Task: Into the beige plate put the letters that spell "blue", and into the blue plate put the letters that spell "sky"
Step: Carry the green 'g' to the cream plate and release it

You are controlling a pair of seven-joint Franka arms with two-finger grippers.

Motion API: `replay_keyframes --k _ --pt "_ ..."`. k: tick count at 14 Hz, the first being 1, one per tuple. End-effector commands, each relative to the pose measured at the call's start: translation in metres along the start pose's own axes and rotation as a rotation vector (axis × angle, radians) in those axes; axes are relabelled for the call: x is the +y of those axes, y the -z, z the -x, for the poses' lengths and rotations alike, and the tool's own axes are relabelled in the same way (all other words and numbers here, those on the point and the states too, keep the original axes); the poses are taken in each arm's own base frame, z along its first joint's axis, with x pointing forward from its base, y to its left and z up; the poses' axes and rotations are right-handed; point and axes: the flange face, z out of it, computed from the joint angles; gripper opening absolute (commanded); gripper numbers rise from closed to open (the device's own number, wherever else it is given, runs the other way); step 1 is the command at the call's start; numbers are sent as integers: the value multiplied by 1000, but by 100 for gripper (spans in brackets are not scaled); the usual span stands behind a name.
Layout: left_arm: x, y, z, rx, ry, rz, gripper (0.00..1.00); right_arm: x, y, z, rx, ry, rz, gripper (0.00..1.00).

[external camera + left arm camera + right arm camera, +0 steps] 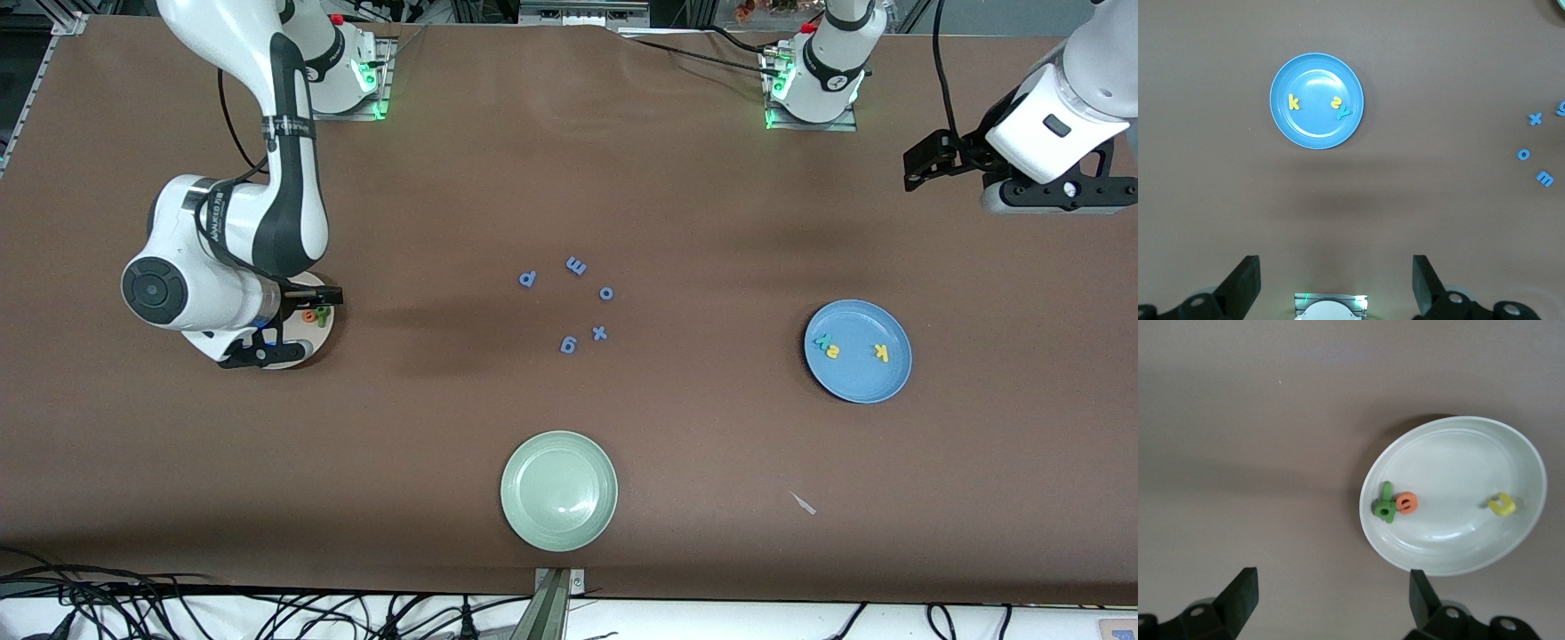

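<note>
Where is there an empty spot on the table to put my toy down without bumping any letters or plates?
Bare cloth lies between the pale green plate and the blue plate, and between the beige plate and the blue-violet letters. It is crowded around those letters mid-table, and at the beige plate, where the open right gripper hovers. The open left gripper waits at its end.

Glossy white rounded arm shells, black joint bands. Right arm [267, 178]: dark round end cap, black cable alongside, small lettering on shell. Left arm [1062, 116]: black wrist bracket. Green lights at both bases. Black wedge-shaped fingers [1238, 600].
</note>
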Motion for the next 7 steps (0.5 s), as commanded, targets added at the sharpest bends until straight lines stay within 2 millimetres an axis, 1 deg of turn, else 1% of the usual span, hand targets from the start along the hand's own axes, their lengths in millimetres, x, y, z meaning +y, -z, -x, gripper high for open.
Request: replay_keyframes --k 1,2,4,5,6,7 --pt "0 5 -1 -8 8 23 100 -19 28 4 -18 -10 48 100" --pt "0 5 -1 -9 8 23 100 -27 35 9 -21 -7 56 100" --pt "0 5 -1 -9 7 23 100 -33 56 20 -3 -30 62 100" --pt "0 5 -1 -9 7 23 100 -45 61 27 -12 -18 94 100" --pt "0 5 -1 -9 8 23 100 -39 70 35 -28 -39 106 100" --pt "0 5 -1 -8 8 23 100 -47 78 40 -46 -33 107 100"
